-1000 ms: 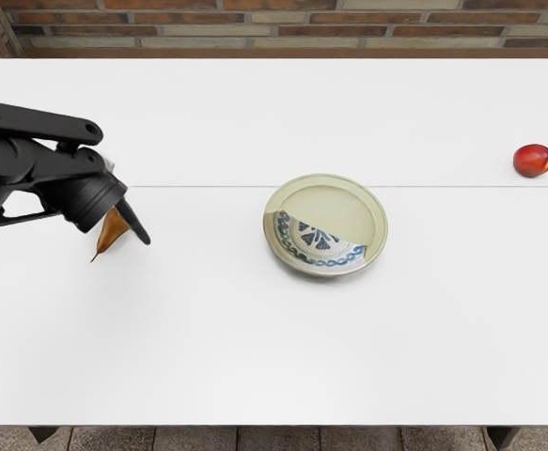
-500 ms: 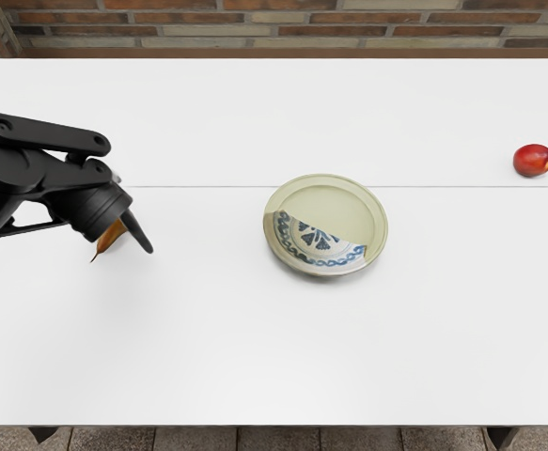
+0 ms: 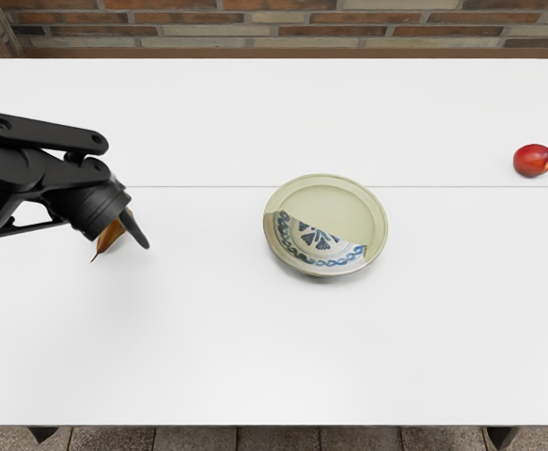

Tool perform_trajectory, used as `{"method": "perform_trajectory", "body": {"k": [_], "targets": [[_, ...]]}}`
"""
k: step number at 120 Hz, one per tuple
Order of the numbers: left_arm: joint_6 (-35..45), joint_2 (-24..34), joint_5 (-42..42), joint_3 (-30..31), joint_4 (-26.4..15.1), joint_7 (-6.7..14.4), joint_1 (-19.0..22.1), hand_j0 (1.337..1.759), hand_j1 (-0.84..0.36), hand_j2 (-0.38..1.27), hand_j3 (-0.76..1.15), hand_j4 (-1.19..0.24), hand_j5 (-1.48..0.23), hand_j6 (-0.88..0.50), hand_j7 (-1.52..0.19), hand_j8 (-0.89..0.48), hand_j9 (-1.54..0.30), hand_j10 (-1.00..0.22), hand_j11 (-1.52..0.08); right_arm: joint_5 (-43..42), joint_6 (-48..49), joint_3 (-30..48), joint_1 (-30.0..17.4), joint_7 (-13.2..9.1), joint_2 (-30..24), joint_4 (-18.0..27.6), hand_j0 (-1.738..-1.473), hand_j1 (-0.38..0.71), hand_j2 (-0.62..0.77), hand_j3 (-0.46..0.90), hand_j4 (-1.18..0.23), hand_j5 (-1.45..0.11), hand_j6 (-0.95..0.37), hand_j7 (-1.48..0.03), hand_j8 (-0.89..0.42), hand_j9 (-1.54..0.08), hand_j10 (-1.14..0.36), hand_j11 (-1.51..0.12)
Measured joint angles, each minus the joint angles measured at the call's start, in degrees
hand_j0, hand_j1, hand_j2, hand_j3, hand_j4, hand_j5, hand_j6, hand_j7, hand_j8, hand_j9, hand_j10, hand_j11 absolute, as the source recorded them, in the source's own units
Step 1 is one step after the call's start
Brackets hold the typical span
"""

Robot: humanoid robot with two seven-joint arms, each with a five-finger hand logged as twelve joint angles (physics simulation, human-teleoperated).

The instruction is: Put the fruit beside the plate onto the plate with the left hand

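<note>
At frame left, the left robot hand (image 3: 87,201) is open over a brown, pointed fruit (image 3: 110,236), well apart from the bare patterned plate (image 3: 335,197) at centre; a red fruit (image 3: 533,160) sits at the counter's (image 3: 255,329) far right.

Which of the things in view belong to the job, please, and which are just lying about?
In the job:
left hand, open over the brown fruit
plate, mid-table

Lying about:
red fruit, at the far right of the table
</note>
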Motion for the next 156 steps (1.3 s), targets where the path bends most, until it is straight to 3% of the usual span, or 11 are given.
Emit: {"method": "perform_trajectory", "body": {"k": [156], "targets": [[0.0, -4.5, 1.5, 4.8, 5.3, 0.0, 2.1, 1.658, 0.0, 0.06, 0.0, -0.29, -0.38, -0.29, -0.38, -0.29, -0.38, -0.29, -0.38, 0.0, 0.0, 0.0, 0.0, 0.0, 0.0, 0.0, -1.658, -0.35, 0.0, 0.0, 0.0, 0.0, 0.0, 0.0, 0.0, 0.0, 0.0, 0.0]]}}
